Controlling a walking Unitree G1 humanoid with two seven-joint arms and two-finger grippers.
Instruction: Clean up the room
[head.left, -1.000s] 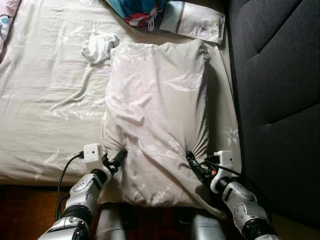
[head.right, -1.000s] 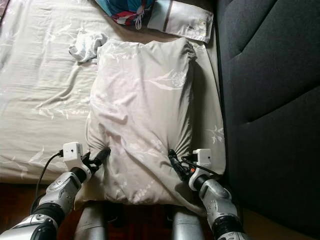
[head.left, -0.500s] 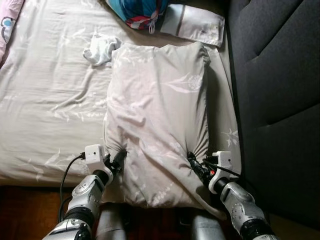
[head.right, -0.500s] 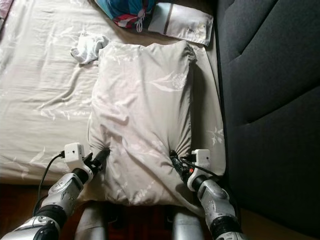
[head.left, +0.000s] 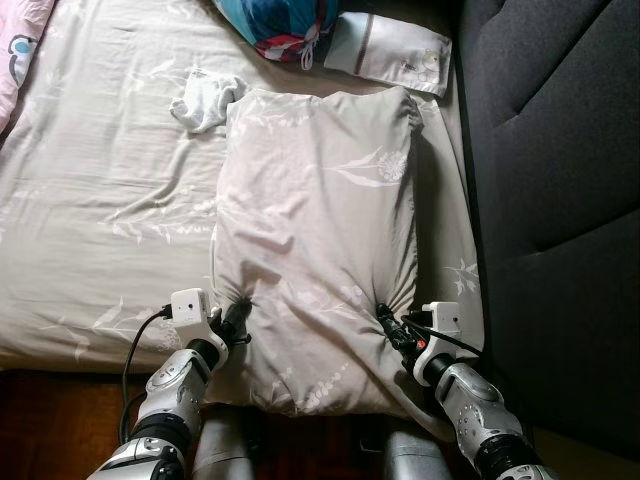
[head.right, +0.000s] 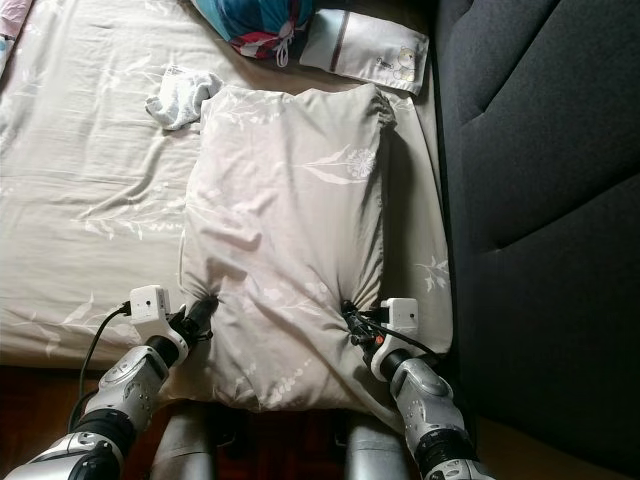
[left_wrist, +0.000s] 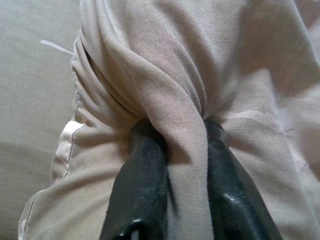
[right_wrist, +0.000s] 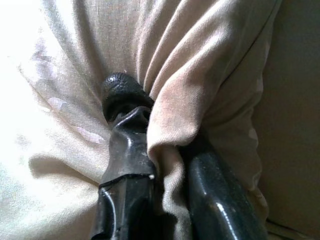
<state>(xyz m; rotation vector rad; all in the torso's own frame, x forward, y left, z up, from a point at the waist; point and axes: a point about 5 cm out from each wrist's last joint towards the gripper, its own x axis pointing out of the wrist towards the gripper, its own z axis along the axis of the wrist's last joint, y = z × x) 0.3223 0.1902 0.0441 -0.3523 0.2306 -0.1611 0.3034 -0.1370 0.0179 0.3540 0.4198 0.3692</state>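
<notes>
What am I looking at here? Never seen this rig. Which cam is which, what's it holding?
It is a humanoid robot standing at the edge of a bed, with a dark upholstered headboard to its right. The two wide pictures come from a stereo camera on its head, looking down. The two close-ups come from cameras on its wrists, looking along each tool's black fingers.

The left tool and the right tool each pinch a fold of a large beige pillow at its near end; the wrist views show fabric bunched between the fingers.

Further along the bed lie a crumpled white sock, a colourful bundle and a small white pouch.
</notes>
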